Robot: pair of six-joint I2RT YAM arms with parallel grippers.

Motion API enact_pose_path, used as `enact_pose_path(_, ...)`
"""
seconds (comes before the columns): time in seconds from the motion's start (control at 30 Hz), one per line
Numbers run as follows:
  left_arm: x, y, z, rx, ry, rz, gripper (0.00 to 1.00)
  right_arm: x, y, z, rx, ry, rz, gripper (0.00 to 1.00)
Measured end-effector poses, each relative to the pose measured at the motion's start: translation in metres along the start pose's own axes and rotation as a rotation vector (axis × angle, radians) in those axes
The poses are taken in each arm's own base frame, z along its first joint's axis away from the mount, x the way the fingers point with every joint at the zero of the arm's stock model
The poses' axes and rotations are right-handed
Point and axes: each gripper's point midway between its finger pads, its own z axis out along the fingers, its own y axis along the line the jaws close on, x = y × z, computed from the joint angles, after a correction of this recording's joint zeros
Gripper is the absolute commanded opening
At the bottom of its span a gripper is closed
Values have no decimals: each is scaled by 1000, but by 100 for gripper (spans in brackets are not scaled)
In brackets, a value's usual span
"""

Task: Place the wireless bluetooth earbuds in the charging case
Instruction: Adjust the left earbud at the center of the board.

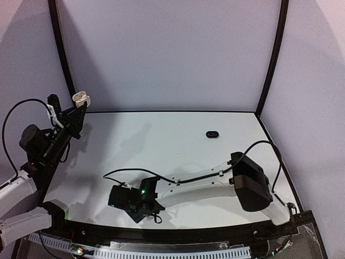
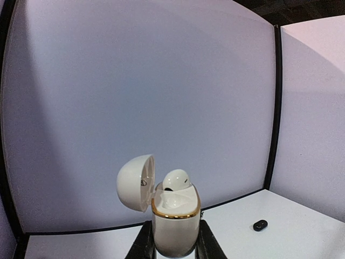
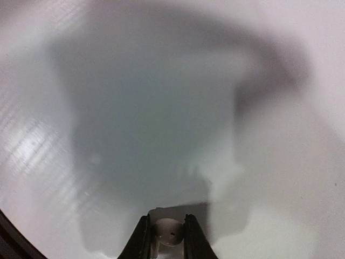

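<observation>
Your left gripper (image 2: 175, 244) is clasping the open charging case (image 2: 173, 224), your right gripper (image 3: 164, 238) is pinching a white earbud (image 3: 171, 232); be bringing it towards the empty socket (image 2: 174, 203)

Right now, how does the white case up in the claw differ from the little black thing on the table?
The white case is held aloft by the left gripper, lid open, one white earbud sitting in it; the black thing lies on the table. The case looks larger. Both are rounded.

Gold-rimmed white charging case (image 2: 175, 229), white earbud (image 2: 177, 179)
</observation>
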Motion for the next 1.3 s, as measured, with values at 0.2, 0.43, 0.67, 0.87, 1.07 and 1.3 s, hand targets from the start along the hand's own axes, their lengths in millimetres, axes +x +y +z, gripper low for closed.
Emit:
enact_pose_path(0.2, 0, 0, 0, 1, 1, 0, 1, 45, -53, -12, 93, 29, 20, 18)
enact_pose_path(0.43, 1, -2, 0, 12, 4, 0, 1, 67, -81, -19, 97, -8, 61, 25)
enact_pose_path(0.67, 3, -6, 1, 34, 9, -1, 1, 75, -88, -20, 71, -49, 100, 34)
enact_pose_path(0.87, 7, -11, 2, 60, 21, -5, 1, 73, -90, -23, 55, -43, 109, 40)
enact_pose_path(1.07, 7, -13, 2, 69, 23, -6, 1, 69, -92, -26, 36, 25, 128, 51)
enact_pose_path(1.3, 7, -14, 2, 74, 23, -8, 1, 49, -100, -42, 32, 62, 230, 76)
